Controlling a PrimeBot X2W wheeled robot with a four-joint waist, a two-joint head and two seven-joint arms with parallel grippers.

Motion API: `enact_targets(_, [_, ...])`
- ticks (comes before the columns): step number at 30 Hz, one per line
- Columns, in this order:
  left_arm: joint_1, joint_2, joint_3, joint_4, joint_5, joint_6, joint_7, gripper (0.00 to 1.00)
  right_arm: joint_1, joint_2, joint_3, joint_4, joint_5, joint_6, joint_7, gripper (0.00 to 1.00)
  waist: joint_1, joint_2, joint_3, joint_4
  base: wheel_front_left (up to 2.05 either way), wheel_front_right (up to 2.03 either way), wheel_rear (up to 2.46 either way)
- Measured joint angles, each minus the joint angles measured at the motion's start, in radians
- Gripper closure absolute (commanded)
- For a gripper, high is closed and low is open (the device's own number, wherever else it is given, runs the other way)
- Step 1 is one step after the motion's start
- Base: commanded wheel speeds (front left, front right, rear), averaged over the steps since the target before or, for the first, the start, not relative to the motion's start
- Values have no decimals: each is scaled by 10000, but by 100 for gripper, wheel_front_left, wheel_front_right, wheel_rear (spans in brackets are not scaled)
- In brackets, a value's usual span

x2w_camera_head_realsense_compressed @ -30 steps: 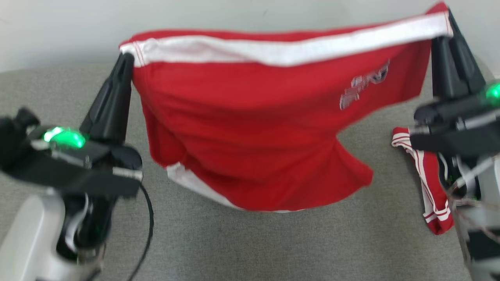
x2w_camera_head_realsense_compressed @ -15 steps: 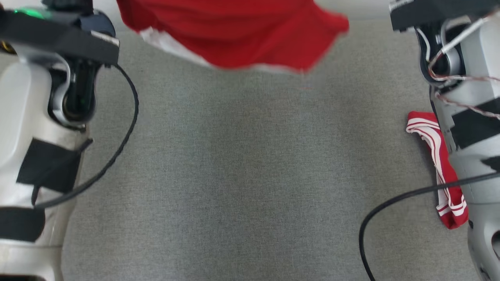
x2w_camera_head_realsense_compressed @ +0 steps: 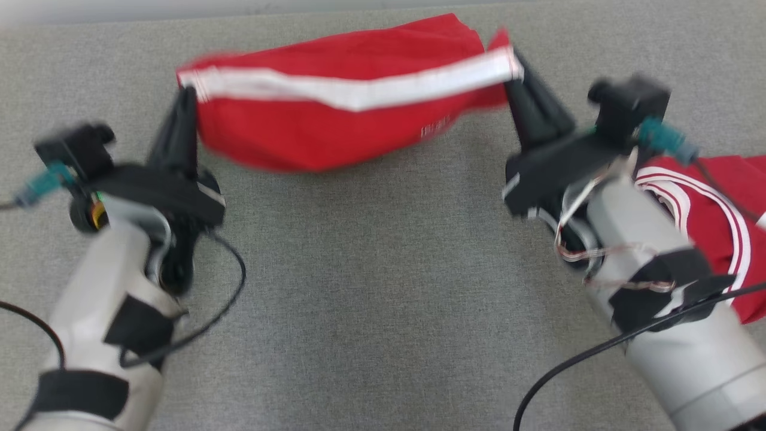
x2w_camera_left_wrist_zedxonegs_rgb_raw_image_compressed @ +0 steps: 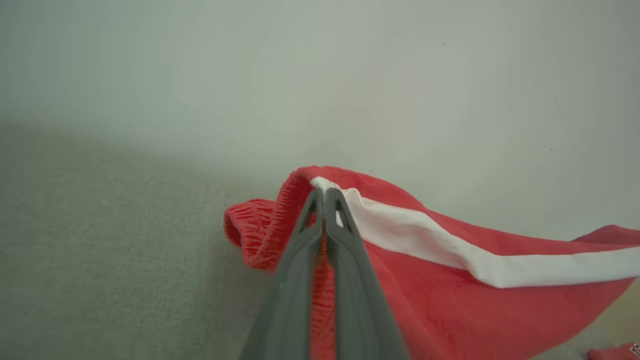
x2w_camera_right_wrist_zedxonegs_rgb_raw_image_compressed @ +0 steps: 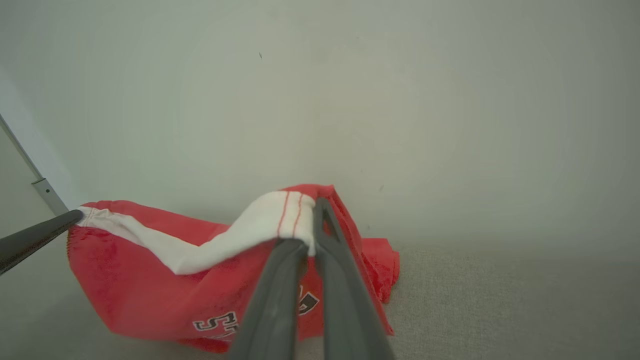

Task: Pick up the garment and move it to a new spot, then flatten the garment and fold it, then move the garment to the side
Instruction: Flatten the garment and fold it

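The one thing I can partly read is a print on the red garment [x2w_camera_right_wrist_zedxonegs_rgb_raw_image_compressed: 150, 280], low on the cloth near its bottom edge in my right wrist view. It is made of blocky pale letters [x2w_camera_right_wrist_zedxonegs_rgb_raw_image_compressed: 220, 322] with dark outlines, starting with what looks like "S" and then "T". My right jaws cross in front of the word. Between them a scrap of another letter [x2w_camera_right_wrist_zedxonegs_rgb_raw_image_compressed: 308, 303] shows, too little to name. In my head view the same print [x2w_camera_head_realsense_compressed: 435, 127] is a whitish blur I cannot read.
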Motion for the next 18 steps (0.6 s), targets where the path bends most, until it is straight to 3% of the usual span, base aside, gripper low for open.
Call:
enact_targets(9, [1470, -476, -466, 1181, 111, -52, -182, 100, 1762, 113, 671, 853, 1386, 0, 0, 100, -1, -1, -67, 42, 0, 0, 0])
enact_targets(18, [3323, -527, -320, -71, 583, -81, -274, 100, 3893, -293, 600, -159, 2403, 0, -2, 100, -3, -4, -367, 59, 0, 0, 0])
